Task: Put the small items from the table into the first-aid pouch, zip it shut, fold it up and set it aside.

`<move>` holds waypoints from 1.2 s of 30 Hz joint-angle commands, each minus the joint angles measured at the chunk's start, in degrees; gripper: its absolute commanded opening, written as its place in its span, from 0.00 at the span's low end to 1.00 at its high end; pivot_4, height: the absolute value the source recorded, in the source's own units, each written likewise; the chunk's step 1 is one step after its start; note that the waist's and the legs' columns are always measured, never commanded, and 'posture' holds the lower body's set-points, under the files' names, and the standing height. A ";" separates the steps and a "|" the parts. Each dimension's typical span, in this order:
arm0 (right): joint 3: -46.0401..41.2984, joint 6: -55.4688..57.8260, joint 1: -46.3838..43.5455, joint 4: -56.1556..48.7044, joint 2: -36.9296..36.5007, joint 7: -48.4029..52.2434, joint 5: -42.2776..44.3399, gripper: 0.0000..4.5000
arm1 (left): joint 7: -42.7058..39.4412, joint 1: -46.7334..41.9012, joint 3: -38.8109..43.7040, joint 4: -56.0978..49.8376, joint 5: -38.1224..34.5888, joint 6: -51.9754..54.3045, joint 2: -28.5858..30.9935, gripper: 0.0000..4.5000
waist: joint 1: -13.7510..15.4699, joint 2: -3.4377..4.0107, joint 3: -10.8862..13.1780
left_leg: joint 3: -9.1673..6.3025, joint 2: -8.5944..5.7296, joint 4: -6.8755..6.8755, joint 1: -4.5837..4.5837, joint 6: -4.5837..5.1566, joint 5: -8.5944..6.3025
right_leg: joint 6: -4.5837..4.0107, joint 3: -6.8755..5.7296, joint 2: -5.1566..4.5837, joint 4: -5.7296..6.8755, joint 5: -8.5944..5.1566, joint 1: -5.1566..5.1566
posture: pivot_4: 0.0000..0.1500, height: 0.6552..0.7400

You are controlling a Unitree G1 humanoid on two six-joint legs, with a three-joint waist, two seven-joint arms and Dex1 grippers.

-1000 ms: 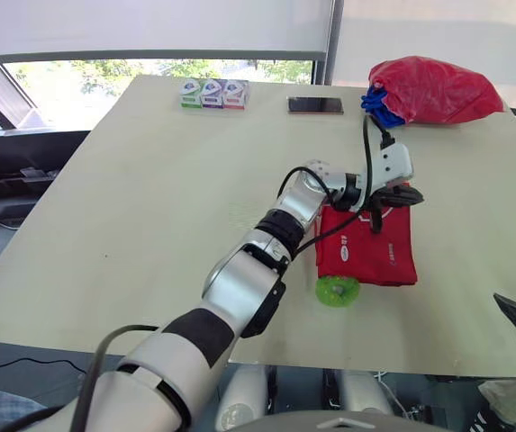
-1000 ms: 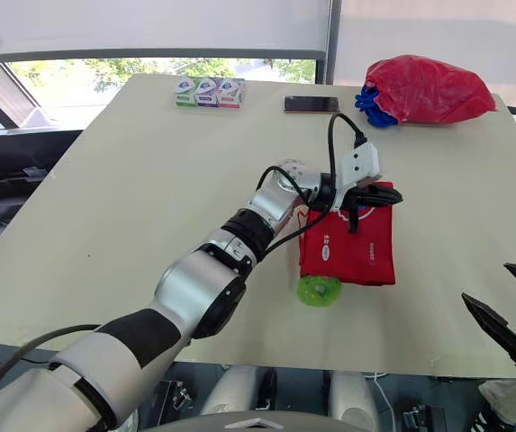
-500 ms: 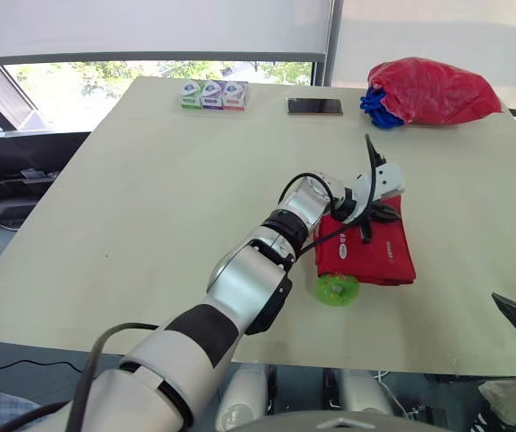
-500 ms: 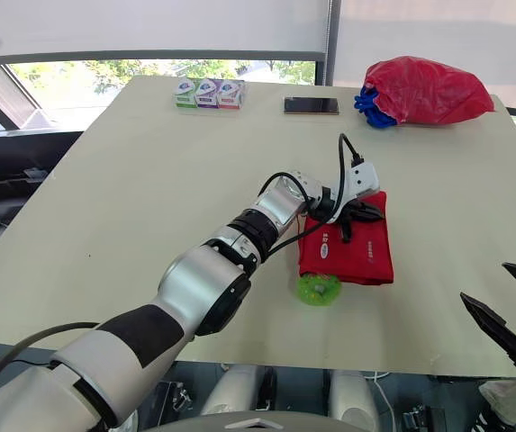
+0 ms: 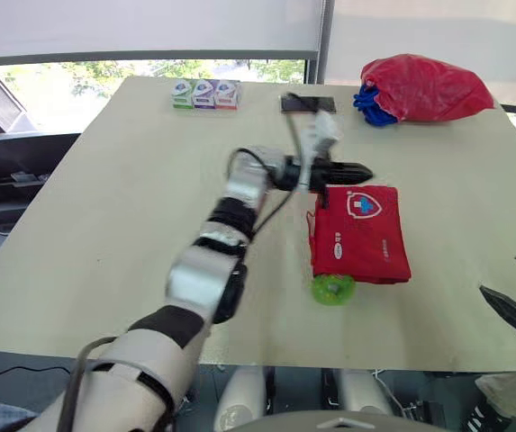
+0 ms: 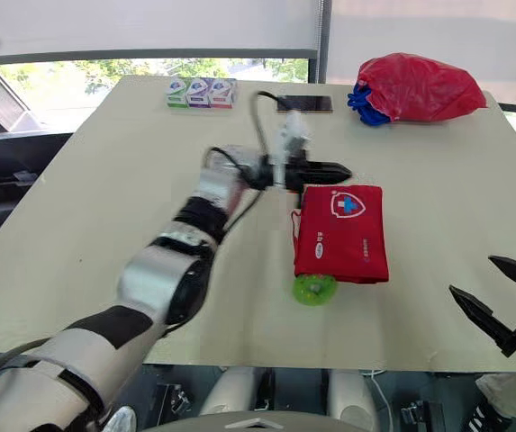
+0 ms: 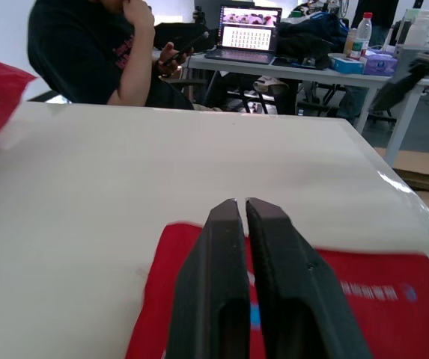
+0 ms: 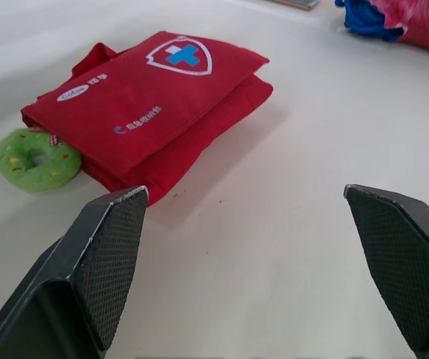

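On a pale desk by a window, a red first-aid pouch lies folded flat right of centre, its white shield and blue cross facing up. A small green ring-shaped item sits outside the pouch, touching its near left corner. The robot's left gripper reaches across the desk just past the pouch's far edge, pointing toward the robot's right, its jaws pressed together on nothing and not touching the red fabric. The right gripper hangs at the near right edge of the desk, well apart from the pouch, its jaws spread wide and empty. At the far side of the desk a row of three small boxes stands near a dark phone, and a bulging red bag with something blue at its mouth rests in the far right corner. Beyond the desk, a person in a dark top sits near a table carrying an open laptop.
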 commanded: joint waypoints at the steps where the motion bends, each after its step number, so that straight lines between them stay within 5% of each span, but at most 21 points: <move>1: 1.86 1.42 -2.87 0.17 -1.97 -0.26 1.12 1.00 | -5.16 4.13 0.81 -11.70 -4.33 2.59 4.81 0.45 | 0.60 0.00 0.00 | 0.00 -0.01 0.02 0.00 0.00 0.00 | 0.00 0.00 -0.01 -0.01 0.00 0.01 | 1.00 1.00; 2: 2.75 2.19 -4.05 0.40 -2.54 -0.59 1.39 1.00 | -6.87 6.10 0.98 -14.67 -5.19 3.34 7.21 0.45 | 0.62 -0.02 0.01 | -0.01 -0.01 0.04 -0.02 0.00 0.00 | 0.00 -0.01 -0.02 0.00 0.00 0.01 | 1.00 1.00; 3: 3.79 3.30 -5.49 0.75 -3.29 -0.97 1.71 1.00 | -8.46 8.24 1.02 -18.34 -6.22 4.87 9.86 0.61 | 0.49 -0.05 0.04 | -0.02 -0.04 0.06 -0.03 -0.01 0.01 | 0.00 0.04 -0.02 -0.02 0.01 0.02 | 1.00 1.00; 9: 10.90 11.89 -14.29 3.75 -8.36 -4.43 2.30 1.00 | -13.27 20.01 0.33 -41.44 -13.10 16.51 23.20 0.99 | 0.44 -0.11 0.08 | -0.01 -0.03 0.08 -0.04 -0.02 0.01 | 0.02 0.07 -0.04 -0.02 0.04 0.02 | 1.00 1.00; 14: 23.02 23.91 -29.38 10.74 -10.70 -8.74 3.02 1.00 | -10.55 25.81 2.14 -54.24 -19.20 23.92 30.58 0.99 | 0.38 -0.15 0.14 | 0.06 0.00 0.09 0.07 -0.04 0.03 | -0.06 0.08 -0.11 0.01 0.01 0.05 | 1.00 1.00; 25: 38.56 36.49 -48.09 26.53 -5.12 -8.20 1.27 1.00 | -4.77 24.89 2.33 -57.93 -22.32 26.54 34.53 0.99 | 0.41 -0.17 0.15 | 0.01 -0.03 0.05 -0.01 -0.04 0.04 | 0.17 0.05 0.04 -0.01 0.14 0.03 | 1.00 1.00; 28: 40.65 37.76 -48.46 26.37 -4.46 -7.27 0.98 0.81 | -3.86 24.29 2.40 -58.23 -23.31 27.14 34.60 1.00 | 0.39 -0.18 0.14 | 0.02 -0.03 0.05 0.01 -0.04 0.04 | 0.17 0.05 0.04 -0.01 0.14 0.04 | 1.00 1.00; 34: 36.01 40.35 -48.42 25.11 0.19 -9.32 4.79 0.14 | -1.07 23.27 2.96 -58.95 -25.98 29.82 34.52 1.00 | -0.06 -0.29 0.09 | 0.06 0.02 0.07 0.09 -0.04 0.04 | 0.19 0.10 0.08 0.04 0.15 0.05 | 1.00 1.00; 36: 33.47 40.59 -48.19 24.98 1.79 -11.30 5.68 0.01 | -0.49 22.64 2.79 -58.56 -26.20 29.88 34.38 1.00 | -0.29 -0.29 0.10 | 0.06 0.02 0.06 0.11 -0.05 0.04 | 0.19 0.10 0.10 0.07 0.15 0.05 | 1.00 1.00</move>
